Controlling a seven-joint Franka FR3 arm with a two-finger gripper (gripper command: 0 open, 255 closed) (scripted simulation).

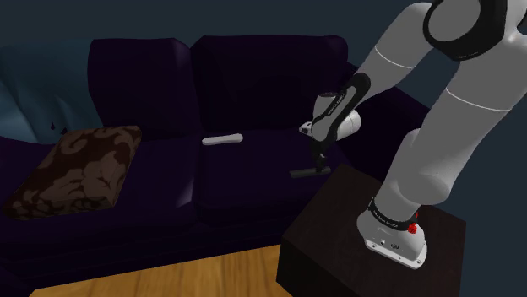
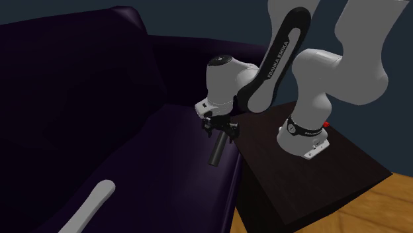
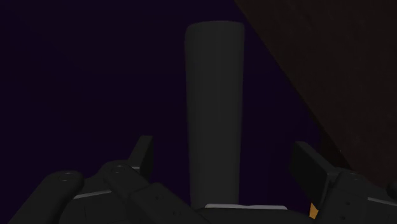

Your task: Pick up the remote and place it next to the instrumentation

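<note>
A dark grey, long, rounded remote (image 1: 309, 172) lies on the seat of the dark purple sofa (image 1: 245, 181), close to the stand. It also shows as a dark bar (image 2: 216, 154) and as a long grey shape (image 3: 214, 108) between my fingers. My black gripper (image 1: 319, 160) hangs just above it, pointing down, open. Its fingers (image 3: 145, 156) stand wide on either side of the remote without touching it. A white, slim, elongated instrument (image 1: 222, 139) rests further along the seat, at the shoulder view's left of the gripper, and appears again (image 2: 89, 206) near the second exterior view's lower left.
A brown patterned cushion (image 1: 80, 169) lies on the sofa at the shoulder view's left. The dark box stand (image 1: 338, 236) abuts the sofa's end beside the remote. Wooden floor (image 1: 194, 278) runs in front of the sofa. The sofa's backrest (image 1: 262, 76) rises behind the seat.
</note>
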